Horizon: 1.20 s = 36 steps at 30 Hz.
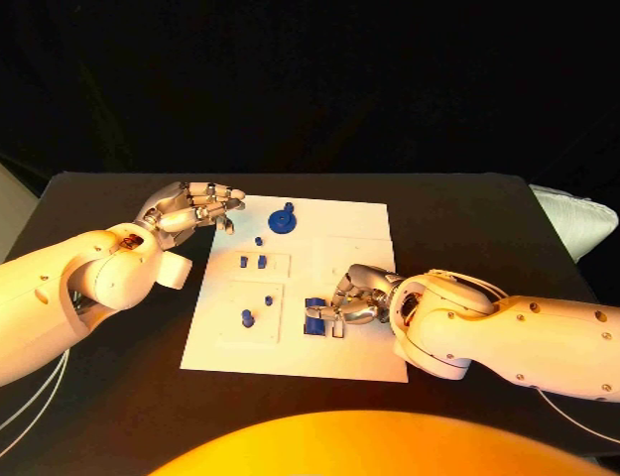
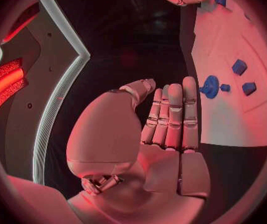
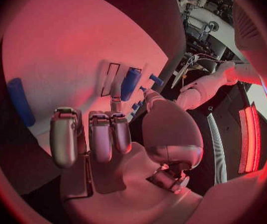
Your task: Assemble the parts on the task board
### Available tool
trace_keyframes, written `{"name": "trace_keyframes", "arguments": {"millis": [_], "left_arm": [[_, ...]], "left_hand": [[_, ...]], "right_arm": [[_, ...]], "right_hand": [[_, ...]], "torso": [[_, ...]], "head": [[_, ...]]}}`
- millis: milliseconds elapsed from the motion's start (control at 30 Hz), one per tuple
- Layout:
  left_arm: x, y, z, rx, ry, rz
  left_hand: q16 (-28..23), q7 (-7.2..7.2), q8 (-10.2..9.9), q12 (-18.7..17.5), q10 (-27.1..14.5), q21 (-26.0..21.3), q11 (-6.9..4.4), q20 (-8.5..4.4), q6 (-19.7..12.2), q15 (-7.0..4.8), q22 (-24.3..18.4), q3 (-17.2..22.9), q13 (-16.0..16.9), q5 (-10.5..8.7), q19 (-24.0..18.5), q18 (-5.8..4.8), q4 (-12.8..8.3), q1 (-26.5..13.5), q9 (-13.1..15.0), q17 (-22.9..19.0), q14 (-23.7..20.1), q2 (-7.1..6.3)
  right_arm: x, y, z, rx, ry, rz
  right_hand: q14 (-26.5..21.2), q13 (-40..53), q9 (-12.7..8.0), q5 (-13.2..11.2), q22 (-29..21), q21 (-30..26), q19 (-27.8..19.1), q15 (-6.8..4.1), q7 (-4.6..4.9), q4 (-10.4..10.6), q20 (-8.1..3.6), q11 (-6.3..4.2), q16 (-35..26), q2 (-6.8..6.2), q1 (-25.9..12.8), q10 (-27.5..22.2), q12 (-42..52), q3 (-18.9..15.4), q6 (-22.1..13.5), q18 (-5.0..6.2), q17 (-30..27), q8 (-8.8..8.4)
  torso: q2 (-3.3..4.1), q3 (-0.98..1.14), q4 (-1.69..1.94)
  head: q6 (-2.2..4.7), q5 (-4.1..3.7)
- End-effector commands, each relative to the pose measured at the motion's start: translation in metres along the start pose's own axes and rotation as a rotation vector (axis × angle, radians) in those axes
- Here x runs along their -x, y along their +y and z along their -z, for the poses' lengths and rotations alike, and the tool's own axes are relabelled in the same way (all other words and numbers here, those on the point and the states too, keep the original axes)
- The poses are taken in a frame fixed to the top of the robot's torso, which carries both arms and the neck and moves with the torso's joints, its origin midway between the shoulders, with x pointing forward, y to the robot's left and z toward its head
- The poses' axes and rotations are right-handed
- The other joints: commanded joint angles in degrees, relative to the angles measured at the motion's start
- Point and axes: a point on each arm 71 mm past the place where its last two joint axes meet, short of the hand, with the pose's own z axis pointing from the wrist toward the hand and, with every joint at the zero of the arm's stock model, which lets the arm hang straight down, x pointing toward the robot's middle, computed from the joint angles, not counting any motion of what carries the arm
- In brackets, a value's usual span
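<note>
Resting over the task board (image 1: 331,297), the right hand (image 1: 355,302) is curled beside a blue part (image 1: 316,315); whether it is gripped cannot be told. The left hand (image 1: 195,210) is kept empty, fingers loosely apart, at the board's far corner, presumably clear of the work.

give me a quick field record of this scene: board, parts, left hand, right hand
board: white task board lying flat on the black table
parts: small blue parts on the board, among them a round one near the far edge and a pair in a recess
left hand: left hand at the board's far left corner, fingers together, holding nothing
right hand: right hand over the board's near right part, by a blue part; grip cannot be told
</note>
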Motion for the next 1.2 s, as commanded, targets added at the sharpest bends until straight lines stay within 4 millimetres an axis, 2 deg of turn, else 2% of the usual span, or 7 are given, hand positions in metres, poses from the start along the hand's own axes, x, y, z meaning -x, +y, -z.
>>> {"name": "trace_keyframes", "arguments": {"millis": [33,333,567,733,867,1067,1200], "left_arm": [[-0.002,-0.001,0.000,-0.006,0.014,0.006],[-0.001,-0.001,-0.001,-0.015,0.007,0.005],[-0.001,-0.002,-0.001,-0.028,-0.003,0.002],[-0.002,-0.003,-0.001,-0.032,-0.003,0.003],[-0.003,-0.003,-0.001,-0.031,-0.001,0.004],[-0.005,-0.002,-0.002,-0.030,0.005,0.007],[-0.005,-0.002,-0.002,-0.029,0.006,0.007]], "left_hand": [[0.07,0.01,0.30,0.39,-0.23,-0.26,-0.03,0.05,-0.26,0.10,-0.04,-0.03,-0.07,-0.15,0.27,-0.47,0.46,-0.24,0.08,0.02,-0.29,0.22],[0.07,0.01,0.30,0.39,-0.23,-0.26,-0.03,0.05,-0.26,0.10,-0.04,-0.03,-0.07,-0.15,0.27,-0.47,0.46,-0.24,0.08,0.02,-0.29,0.22],[0.07,0.00,0.36,0.46,-0.22,-0.32,-0.05,0.05,-0.29,0.10,-0.09,-0.03,-0.07,-0.15,0.32,-0.47,0.51,-0.18,0.07,0.02,-0.30,0.25],[0.07,0.00,0.38,0.49,-0.18,-0.33,-0.06,0.05,-0.28,0.10,-0.10,-0.04,-0.06,-0.16,0.33,-0.47,0.51,-0.18,0.08,0.02,-0.30,0.25],[0.07,0.00,0.38,0.49,-0.18,-0.33,-0.06,0.05,-0.28,0.10,-0.10,-0.04,-0.06,-0.16,0.33,-0.47,0.51,-0.18,0.08,0.02,-0.30,0.25],[0.08,-0.01,0.42,0.56,-0.11,-0.36,-0.07,0.05,-0.25,0.09,-0.12,-0.06,-0.05,-0.17,0.35,-0.47,0.54,-0.18,0.08,0.02,-0.30,0.24],[0.08,-0.01,0.42,0.56,-0.11,-0.36,-0.07,0.05,-0.25,0.09,-0.12,-0.06,-0.05,-0.17,0.35,-0.47,0.54,-0.18,0.08,0.02,-0.30,0.24]], "right_arm": [[0.002,0.001,0.004,0.049,-0.020,-0.002],[0.018,-0.013,0.020,0.104,-0.087,-0.139],[0.043,-0.046,0.039,0.059,-0.115,-0.217],[0.057,-0.074,0.054,0.002,-0.146,-0.180],[0.062,-0.090,0.062,-0.046,-0.136,-0.126],[0.062,-0.107,0.070,-0.115,-0.096,-0.073],[0.056,-0.115,0.071,-0.162,-0.066,-0.056]], "right_hand": [[6.08,15.09,0.12,0.12,11.36,-0.36,3.92,-0.43,0.01,-0.11,-0.25,-0.41,0.23,-0.30,3.28,5.99,0.27,-0.51,-0.70,-1.00,15.10,0.23],[6.08,15.09,0.17,2.17,10.87,-1.67,3.59,-0.18,0.44,-0.33,-0.05,-0.07,0.23,-0.99,12.39,5.99,0.27,-0.15,-2.30,-0.76,15.10,-0.11],[6.08,15.09,0.07,2.06,10.91,-1.79,3.59,0.19,0.96,-0.54,0.24,0.37,0.23,-1.63,17.05,5.99,0.27,0.51,-3.46,-0.75,15.10,-0.97],[6.08,15.09,-0.05,1.47,11.03,-1.61,3.66,0.28,1.05,-0.59,0.34,0.46,0.23,-2.07,18.83,5.99,0.27,0.90,-3.38,-0.80,15.10,-1.29],[6.08,15.09,-0.10,0.62,11.11,-1.50,3.69,0.29,1.02,-0.41,0.37,0.45,0.23,-2.21,19.27,5.99,0.27,1.05,-3.11,-0.82,15.10,-1.35],[6.08,15.09,-0.10,0.17,11.07,-1.63,3.66,0.25,0.94,-0.13,0.37,0.38,0.23,-2.30,19.13,5.99,0.27,0.99,-2.56,-0.79,15.10,-1.27],[6.08,15.09,-0.11,0.08,11.05,-1.68,3.65,0.24,0.93,-0.08,0.36,0.38,0.23,-2.32,19.00,5.99,0.27,0.94,-2.49,-0.78,15.10,-1.27]], "torso": [[-0.01,-0.01,-0.05],[-0.10,-0.02,-0.15],[-0.09,-0.10,-0.18],[-0.07,-0.03,-0.08],[-0.01,0.02,-0.10],[-0.06,-0.01,-0.05],[0.02,-0.02,-0.05]], "head": [[0.04,0.05],[0.30,-0.32],[0.50,-1.21],[0.71,-2.17],[0.79,-2.41],[0.66,-3.10],[0.70,-3.13]]}}
